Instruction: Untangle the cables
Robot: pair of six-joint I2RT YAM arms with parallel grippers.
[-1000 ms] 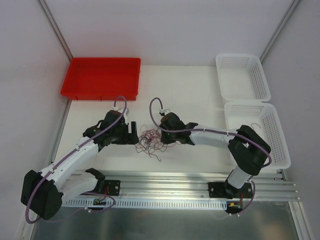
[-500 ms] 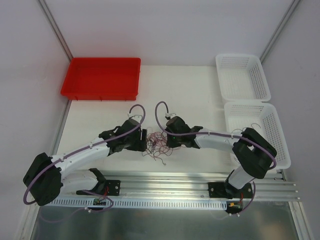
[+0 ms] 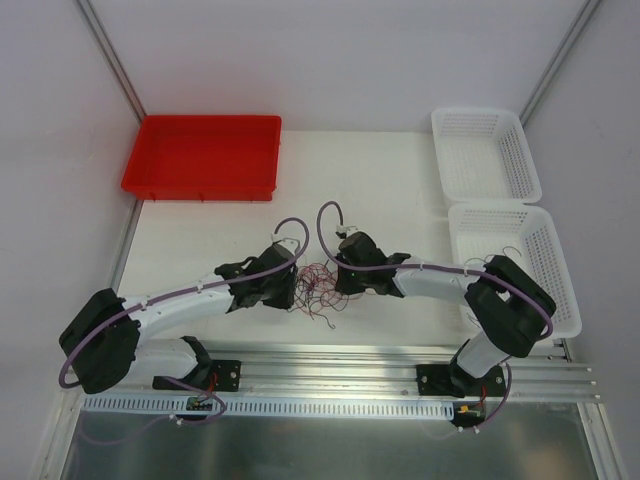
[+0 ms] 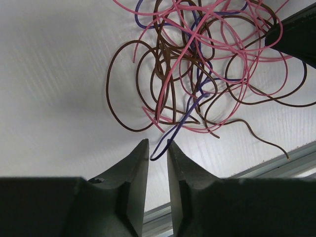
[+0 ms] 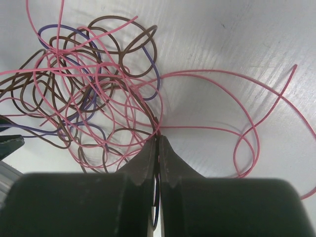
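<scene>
The cables point(image 3: 318, 285) are a small tangle of pink, brown and purple wires on the white table between my two grippers. In the left wrist view the tangle point(image 4: 197, 64) lies just ahead of my left gripper point(image 4: 158, 148). Its jaws stand a narrow gap apart, and the bent end of a purple cable point(image 4: 182, 116) reaches in between the tips. In the top view the left gripper point(image 3: 296, 285) touches the tangle's left side. My right gripper point(image 5: 158, 138) is shut on pink and brown strands at the right edge of the tangle point(image 5: 89, 98), and a pink loop point(image 5: 247, 133) trails off to its right.
A red tray point(image 3: 200, 192) stands at the back left. Two white baskets are at the right, one far point(image 3: 475, 111) and one near point(image 3: 495, 207). The metal rail point(image 3: 330, 360) runs along the near edge of the table.
My left arm has swung right up to the tangle, and its jaws have narrowed from wide open to a small gap. The right gripper has stayed shut and drifted slightly right.
</scene>
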